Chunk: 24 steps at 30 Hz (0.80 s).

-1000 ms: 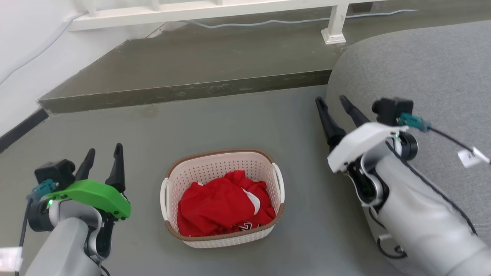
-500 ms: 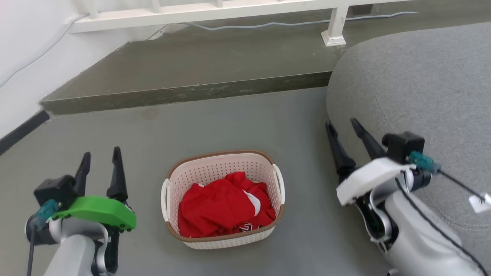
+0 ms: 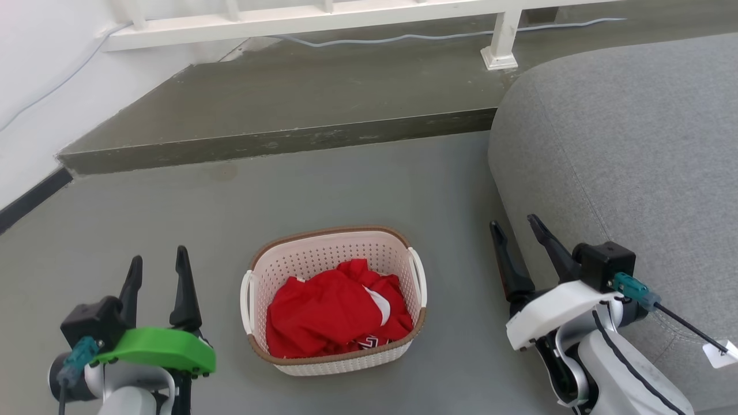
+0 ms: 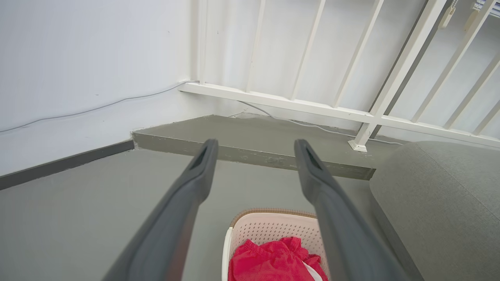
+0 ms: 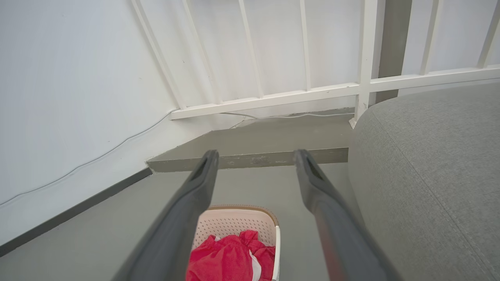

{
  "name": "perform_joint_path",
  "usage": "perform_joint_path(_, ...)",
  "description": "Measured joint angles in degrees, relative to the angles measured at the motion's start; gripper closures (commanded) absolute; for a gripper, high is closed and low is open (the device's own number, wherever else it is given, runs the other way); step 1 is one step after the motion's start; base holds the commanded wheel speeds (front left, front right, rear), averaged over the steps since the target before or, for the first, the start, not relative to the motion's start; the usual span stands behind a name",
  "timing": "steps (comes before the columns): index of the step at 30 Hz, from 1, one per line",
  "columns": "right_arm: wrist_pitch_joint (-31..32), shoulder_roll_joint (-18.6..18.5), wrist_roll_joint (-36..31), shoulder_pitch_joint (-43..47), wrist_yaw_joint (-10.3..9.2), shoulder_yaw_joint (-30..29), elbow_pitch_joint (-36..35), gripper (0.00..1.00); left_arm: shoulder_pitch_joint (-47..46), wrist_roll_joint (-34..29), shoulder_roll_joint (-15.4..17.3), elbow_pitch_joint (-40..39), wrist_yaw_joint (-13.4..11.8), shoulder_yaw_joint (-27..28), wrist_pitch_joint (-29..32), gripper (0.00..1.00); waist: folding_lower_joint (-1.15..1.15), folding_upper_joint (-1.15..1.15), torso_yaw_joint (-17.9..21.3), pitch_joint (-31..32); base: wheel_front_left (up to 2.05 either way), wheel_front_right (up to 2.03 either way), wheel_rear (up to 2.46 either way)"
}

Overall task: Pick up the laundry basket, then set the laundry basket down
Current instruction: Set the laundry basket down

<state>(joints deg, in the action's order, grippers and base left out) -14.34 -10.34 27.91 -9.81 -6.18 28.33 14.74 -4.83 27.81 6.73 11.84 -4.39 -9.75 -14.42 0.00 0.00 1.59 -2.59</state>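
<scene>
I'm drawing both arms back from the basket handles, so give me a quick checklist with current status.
1. Left gripper open and empty: ok.
2. Right gripper open and empty: ok.
3. Laundry basket upright on the floor between the grippers: ok.
4. Side handles clear of the red garment: ok.
5. Right gripper's clearance from the grey sofa: cannot tell.

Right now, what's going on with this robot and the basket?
The laundry basket sits on the floor with red clothing inside. The left gripper and right gripper are open on either side of it, touching nothing. A grey couch stands on the right. Both arms are drawing back.
</scene>
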Motion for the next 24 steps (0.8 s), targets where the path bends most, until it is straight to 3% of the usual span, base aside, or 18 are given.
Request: perform_joint_path(24, 0.00, 1.71, -5.50, 3.50, 0.04, -4.17, -3.99, 0.00, 4.07, -3.92, -1.94, -3.35, 3.36, 2.69, 0.00, 0.00, 0.00, 0.00, 0.47, -1.19, 0.00, 0.00, 0.00)
